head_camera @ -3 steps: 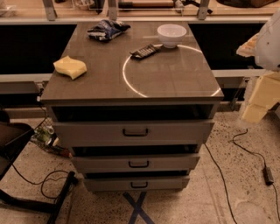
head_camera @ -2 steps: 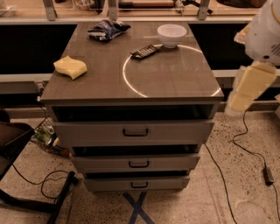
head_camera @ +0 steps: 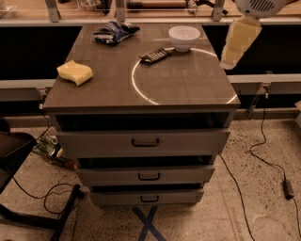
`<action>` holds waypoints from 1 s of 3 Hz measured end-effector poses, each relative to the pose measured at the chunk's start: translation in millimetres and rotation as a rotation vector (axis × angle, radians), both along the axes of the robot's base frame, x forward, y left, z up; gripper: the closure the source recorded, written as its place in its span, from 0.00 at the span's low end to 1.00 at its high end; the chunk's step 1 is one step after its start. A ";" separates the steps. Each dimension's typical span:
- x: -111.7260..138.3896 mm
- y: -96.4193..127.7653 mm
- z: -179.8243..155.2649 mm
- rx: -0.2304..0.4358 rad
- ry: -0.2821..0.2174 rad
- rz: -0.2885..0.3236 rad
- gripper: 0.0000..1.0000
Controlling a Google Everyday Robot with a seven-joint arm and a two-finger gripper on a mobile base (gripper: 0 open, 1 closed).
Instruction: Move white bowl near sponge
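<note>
The white bowl [head_camera: 184,37] stands at the back right of the cabinet top [head_camera: 178,89]. The pale yellow sponge [head_camera: 75,72] lies near the left edge, far from the bowl. My arm comes in from the upper right as a white joint [head_camera: 261,5] with a cream link [head_camera: 240,40] hanging down. My gripper [head_camera: 229,61] is at the link's lower end, in the air off the cabinet's right edge, to the right of the bowl and apart from it. It holds nothing that I can see.
A dark blue-and-white snack bag [head_camera: 115,32] lies at the back left. A flat dark object [head_camera: 154,55] lies just in front and left of the bowl. A bright ring of light [head_camera: 141,89] crosses the top. Three drawers [head_camera: 145,141] sit below. Cables [head_camera: 263,155] run over the floor.
My arm has risen and swung left, from beside the cabinet's right front corner to up by its right back corner. The bowl, sponge and other things have not moved.
</note>
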State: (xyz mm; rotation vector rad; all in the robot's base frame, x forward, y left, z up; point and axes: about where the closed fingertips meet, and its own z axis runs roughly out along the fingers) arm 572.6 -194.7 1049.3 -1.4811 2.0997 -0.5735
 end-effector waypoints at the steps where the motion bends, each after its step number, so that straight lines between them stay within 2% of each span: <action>1: -0.3 0.1 -0.2 0.001 0.001 0.000 0.00; 2: 21.5 -2.3 -17.2 0.039 -0.013 0.014 0.00; 3: 74.1 -0.5 -51.6 0.103 -0.021 0.064 0.00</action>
